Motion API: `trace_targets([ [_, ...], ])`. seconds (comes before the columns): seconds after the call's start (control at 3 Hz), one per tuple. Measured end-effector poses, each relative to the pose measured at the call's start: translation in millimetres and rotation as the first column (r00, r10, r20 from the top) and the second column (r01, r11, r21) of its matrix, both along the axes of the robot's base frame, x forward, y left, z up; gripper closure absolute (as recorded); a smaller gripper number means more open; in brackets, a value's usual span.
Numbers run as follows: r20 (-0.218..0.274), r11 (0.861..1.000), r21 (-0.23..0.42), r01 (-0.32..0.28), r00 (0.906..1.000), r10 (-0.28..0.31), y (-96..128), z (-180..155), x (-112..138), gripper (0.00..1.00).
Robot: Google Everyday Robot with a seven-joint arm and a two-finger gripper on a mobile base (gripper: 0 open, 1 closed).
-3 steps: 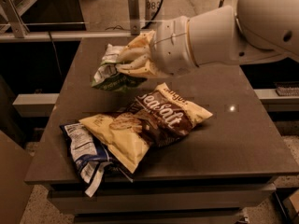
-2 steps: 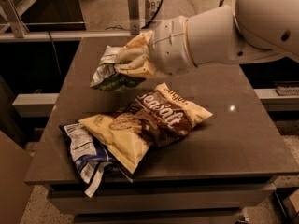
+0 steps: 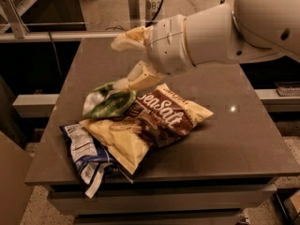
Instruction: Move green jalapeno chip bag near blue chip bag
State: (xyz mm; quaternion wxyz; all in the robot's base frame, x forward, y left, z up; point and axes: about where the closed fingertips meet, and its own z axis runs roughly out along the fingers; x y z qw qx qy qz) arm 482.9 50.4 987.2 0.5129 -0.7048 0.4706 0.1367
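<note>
The green jalapeno chip bag [image 3: 110, 102] lies on the table, resting against the upper left edge of the large yellow and brown "Sea Salt" bag [image 3: 157, 118]. The blue chip bag [image 3: 84, 154] lies at the table's front left, partly under the yellow-brown bag, a short way in front of the green bag. My gripper [image 3: 135, 56] hangs just above and to the right of the green bag. It is open, with one finger [image 3: 127, 36] up high and the other finger [image 3: 144, 76] close to the green bag's top end. It holds nothing.
The dark table [image 3: 234, 144] has its front edge near the blue bag and its left edge close to both small bags. My white arm [image 3: 220, 29] reaches in from the upper right. A metal rail [image 3: 56, 35] runs behind the table.
The gripper held the green bag above the table, then opened and let it fall beside the yellow-brown bag. The other two bags have not moved.
</note>
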Motion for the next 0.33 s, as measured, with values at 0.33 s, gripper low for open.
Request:
trace_targets([
  [0.33,0.002,1.000,-0.002,-0.004,1.0000,0.004,2.4,0.9,-1.4,0.00],
])
